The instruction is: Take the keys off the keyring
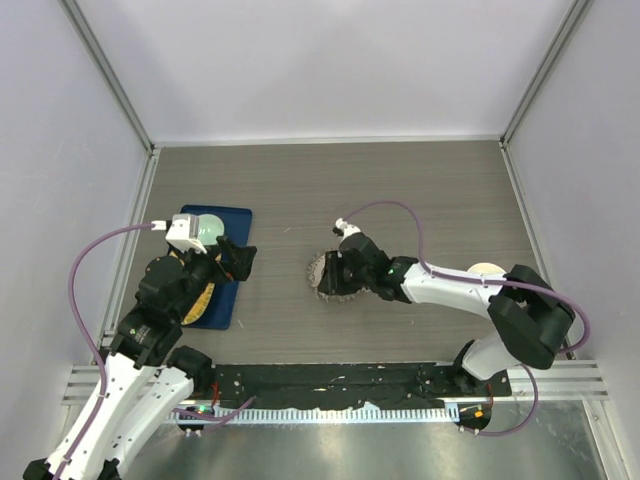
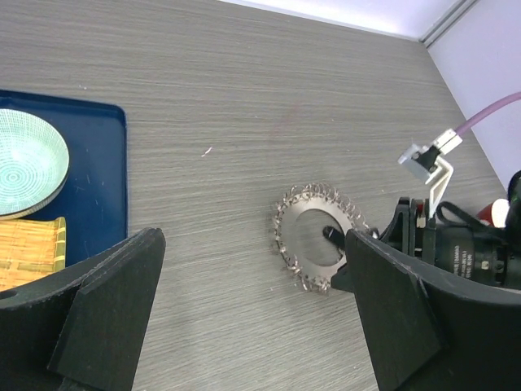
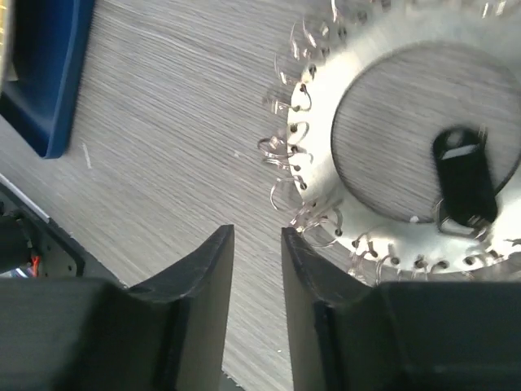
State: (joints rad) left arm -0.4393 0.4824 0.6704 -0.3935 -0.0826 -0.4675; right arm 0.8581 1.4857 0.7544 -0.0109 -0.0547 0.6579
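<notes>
**Operator:** How are my fingers standing?

**Spotter:** Your right gripper [image 3: 256, 240] has its fingers parted by a narrow slot. Only table shows through it, so it grips nothing. Your left gripper [image 2: 252, 244] is spread wide and empty, by the blue tray [image 2: 106, 187].

**Operator:** And the keyring?

**Spotter:** The keyring [image 3: 321, 163] lies flat on the table [image 2: 244, 81], its fringe just beside your right fingertips. One black-headed key [image 3: 464, 183] lies inside the ring's hole, apparently hooked to the rim by a small loop.

**Operator:** Why come in at the edge?

**Spotter:** Probably because a flat ring offers only its rim to pinch. I judge you must pin the ring before working the key free. Your left arm hangs well apart, likely to leave you room.
</notes>
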